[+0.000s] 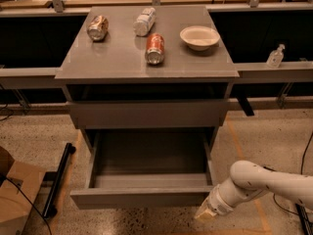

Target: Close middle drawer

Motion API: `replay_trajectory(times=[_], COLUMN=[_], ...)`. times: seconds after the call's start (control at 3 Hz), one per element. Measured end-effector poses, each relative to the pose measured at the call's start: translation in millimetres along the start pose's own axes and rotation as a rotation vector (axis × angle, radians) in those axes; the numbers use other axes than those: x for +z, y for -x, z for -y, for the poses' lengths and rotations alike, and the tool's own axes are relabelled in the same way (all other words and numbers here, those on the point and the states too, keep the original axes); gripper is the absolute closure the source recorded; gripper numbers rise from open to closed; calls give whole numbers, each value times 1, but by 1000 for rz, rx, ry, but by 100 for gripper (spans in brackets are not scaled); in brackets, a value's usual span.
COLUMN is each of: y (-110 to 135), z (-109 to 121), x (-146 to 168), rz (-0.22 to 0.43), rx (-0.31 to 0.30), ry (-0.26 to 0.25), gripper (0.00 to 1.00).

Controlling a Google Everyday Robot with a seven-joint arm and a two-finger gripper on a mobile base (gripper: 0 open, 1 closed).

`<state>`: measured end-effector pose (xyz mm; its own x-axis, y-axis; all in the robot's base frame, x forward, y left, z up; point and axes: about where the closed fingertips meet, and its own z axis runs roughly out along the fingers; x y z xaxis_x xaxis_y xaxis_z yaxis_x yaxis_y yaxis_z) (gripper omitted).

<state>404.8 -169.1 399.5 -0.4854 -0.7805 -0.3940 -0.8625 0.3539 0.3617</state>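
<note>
The middle drawer [142,198] of the grey cabinet is pulled far out and its deep box is empty. Its plain flat front faces the camera, low in the view. The top drawer front [146,114] above it sits nearly flush with the cabinet. My gripper [204,214] is on a white arm reaching in from the lower right. It is just below and in front of the right end of the middle drawer's front, close to it; I cannot tell whether it touches. The lowest drawer is hidden under the open one.
On the cabinet top [112,62] lie a crushed can [97,27], a white bottle [144,21] and a red can [155,48], with a white bowl [199,37] beside them. A sanitizer bottle [275,57] stands on the right ledge. A cardboard box [14,199] and a black bar [57,180] are at floor left.
</note>
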Motion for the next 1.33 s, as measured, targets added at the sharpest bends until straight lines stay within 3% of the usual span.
replay_trajectory(times=[0.33,0.67,1.33], y=[22,29,77], z=[24,31,79], x=[3,4,-26], rz=[44,58,131], rx=[-28,-38,-107], ry=[-68,-85,-183], gripper=[100,100,100])
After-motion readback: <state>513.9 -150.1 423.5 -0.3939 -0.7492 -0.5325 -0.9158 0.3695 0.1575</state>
